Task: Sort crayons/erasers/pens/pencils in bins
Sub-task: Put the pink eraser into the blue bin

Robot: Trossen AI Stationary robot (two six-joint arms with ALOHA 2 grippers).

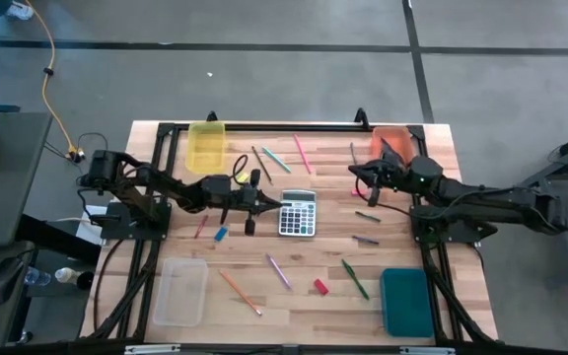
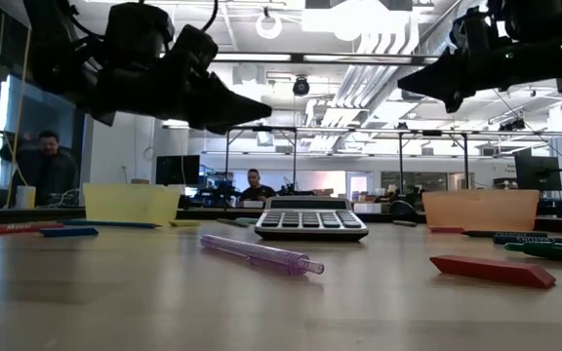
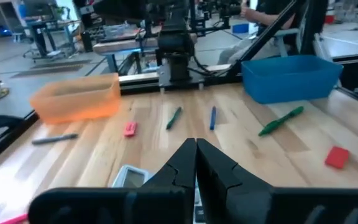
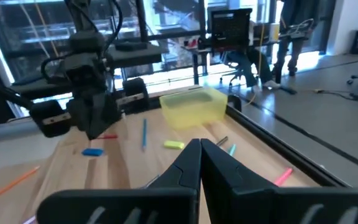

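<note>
Pens, pencils, crayons and erasers lie flat and scattered on the wooden table. Among them are a purple pen (image 1: 278,270), a green pen (image 1: 355,279), an orange pencil (image 1: 238,291), a pink pencil (image 1: 302,153), a blue crayon (image 1: 221,234) and a red eraser (image 1: 320,287). The yellow bin (image 1: 206,145) and orange bin (image 1: 390,143) stand at the far corners, the clear bin (image 1: 180,291) and teal bin (image 1: 406,301) at the near corners. My left gripper (image 1: 269,202) hovers shut beside the calculator (image 1: 298,212), holding nothing. My right gripper (image 1: 355,174) hovers shut and empty in front of the orange bin.
The grey calculator sits mid-table between the two grippers. A black frame rail (image 1: 284,126) runs along the far edge. People sit in the room beyond the table (image 2: 252,185). The orange pencil, purple pen, red eraser and green pen lie between the clear and teal bins.
</note>
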